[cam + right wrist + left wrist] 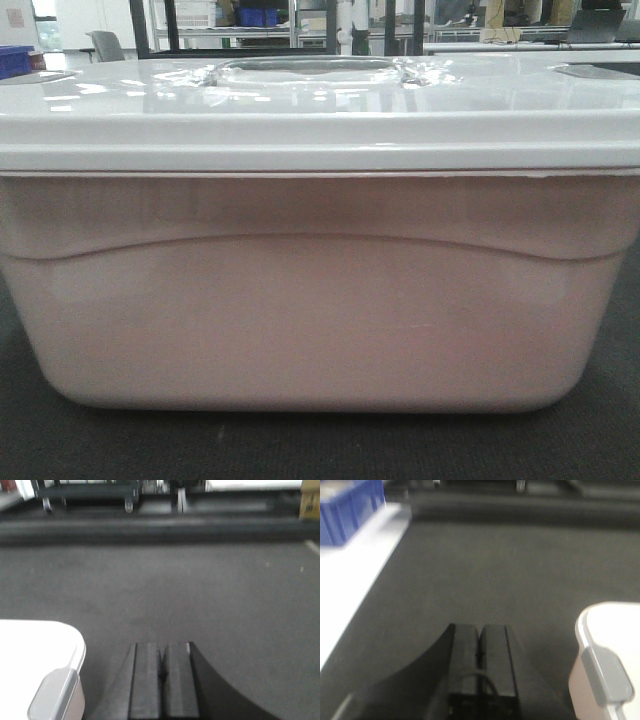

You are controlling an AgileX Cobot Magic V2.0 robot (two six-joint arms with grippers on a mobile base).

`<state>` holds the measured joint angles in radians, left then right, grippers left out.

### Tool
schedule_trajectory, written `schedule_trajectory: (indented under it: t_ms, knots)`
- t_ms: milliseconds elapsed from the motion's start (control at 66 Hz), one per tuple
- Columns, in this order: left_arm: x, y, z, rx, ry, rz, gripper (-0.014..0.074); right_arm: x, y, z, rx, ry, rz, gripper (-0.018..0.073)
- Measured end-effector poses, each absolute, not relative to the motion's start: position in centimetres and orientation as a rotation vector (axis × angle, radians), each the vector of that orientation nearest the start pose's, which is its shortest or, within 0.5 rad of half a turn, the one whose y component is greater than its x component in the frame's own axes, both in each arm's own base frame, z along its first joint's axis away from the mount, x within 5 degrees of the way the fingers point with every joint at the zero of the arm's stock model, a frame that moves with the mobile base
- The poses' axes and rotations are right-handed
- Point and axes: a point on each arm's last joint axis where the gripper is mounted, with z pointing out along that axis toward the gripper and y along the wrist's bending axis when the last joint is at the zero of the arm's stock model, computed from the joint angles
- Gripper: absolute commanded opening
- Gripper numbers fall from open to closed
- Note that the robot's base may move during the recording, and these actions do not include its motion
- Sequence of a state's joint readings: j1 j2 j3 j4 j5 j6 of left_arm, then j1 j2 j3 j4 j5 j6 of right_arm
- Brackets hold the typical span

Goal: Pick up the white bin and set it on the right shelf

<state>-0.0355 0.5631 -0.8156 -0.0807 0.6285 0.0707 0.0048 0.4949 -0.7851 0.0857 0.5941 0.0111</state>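
Both ends of the white bin (320, 320) beyond front-view edges; blue bin (345, 510) blurred, partly off-frame.

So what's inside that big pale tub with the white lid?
The white bin is closed by its lid. Its cloudy pinkish walls show no shapes, so any contents are hidden.

There's the left gripper (480, 630): matte black, two flat rectangular fingers (466, 660) with squared tips and a curved black flank sweeping off its left side. The right gripper (162, 647) looks like its twin, with dark charcoal slabs and a flank flaring right. Both are blurred near the base.
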Motion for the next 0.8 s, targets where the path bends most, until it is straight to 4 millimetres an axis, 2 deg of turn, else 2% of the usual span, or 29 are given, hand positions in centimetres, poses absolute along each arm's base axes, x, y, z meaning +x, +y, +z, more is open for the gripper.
schedule_trajectory:
  t_ms: [61,182,288,515,803]
  knots:
    - [11.2,-0.9,39.0,0.078,1.960,-0.075,-0.0126,9.3,0.5,39.7,0.030,1.862,0.107,0.0029]
    - [13.9,-1.2,39.9,0.098,2.188,-0.093,-0.0126,11.9,0.7,40.8,0.022,2.088,0.112,0.0029]
    - [16.1,-1.4,39.8,0.109,2.338,-0.110,-0.0126,13.9,0.7,40.8,0.017,2.262,0.115,0.0029]
    - [21.2,-2.2,37.2,0.088,2.523,-0.230,-0.0126,17.9,0.8,38.0,0.020,2.539,0.120,0.0029]
    - [25.1,-3.1,33.5,0.039,2.675,-0.354,-0.0126,20.8,0.8,35.4,0.027,2.685,0.122,0.0029]
